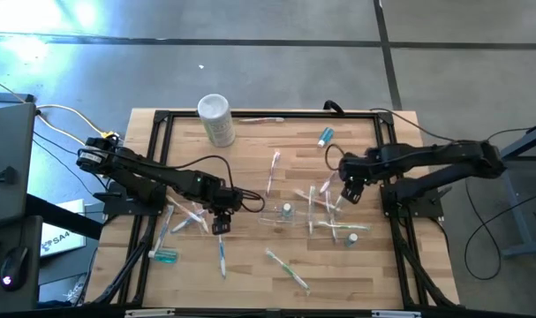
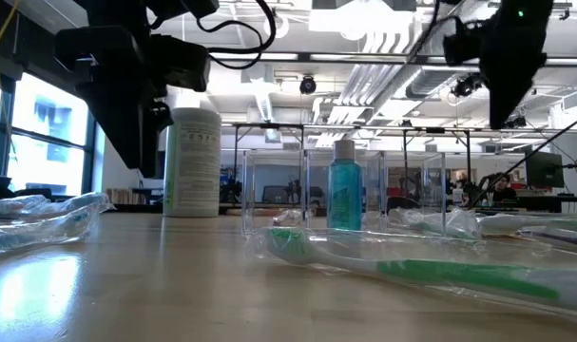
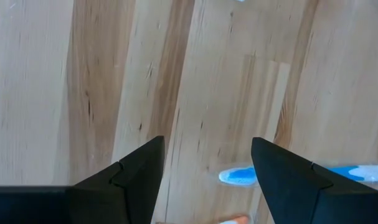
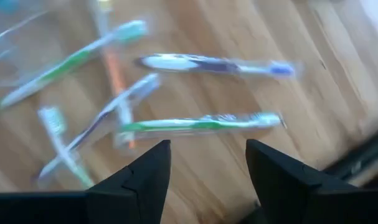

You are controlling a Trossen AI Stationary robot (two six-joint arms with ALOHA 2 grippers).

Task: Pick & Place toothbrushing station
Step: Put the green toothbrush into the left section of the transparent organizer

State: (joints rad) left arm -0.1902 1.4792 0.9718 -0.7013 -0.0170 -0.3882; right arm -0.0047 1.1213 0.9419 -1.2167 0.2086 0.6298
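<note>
High view — both grippers open, empty.

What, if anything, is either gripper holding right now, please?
Nothing: the left gripper and the right gripper both hang open above the table, with only wood and loose toothbrushes below.

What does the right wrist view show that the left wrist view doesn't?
Only the right wrist view: several scattered toothbrushes, among them a green-handled toothbrush and a blue-tipped toothbrush, beyond the open right end effector. Only the left wrist view: mostly bare wood, with one blue toothbrush handle beside the open left end effector. Both share the wooden table and empty fingers.
</note>
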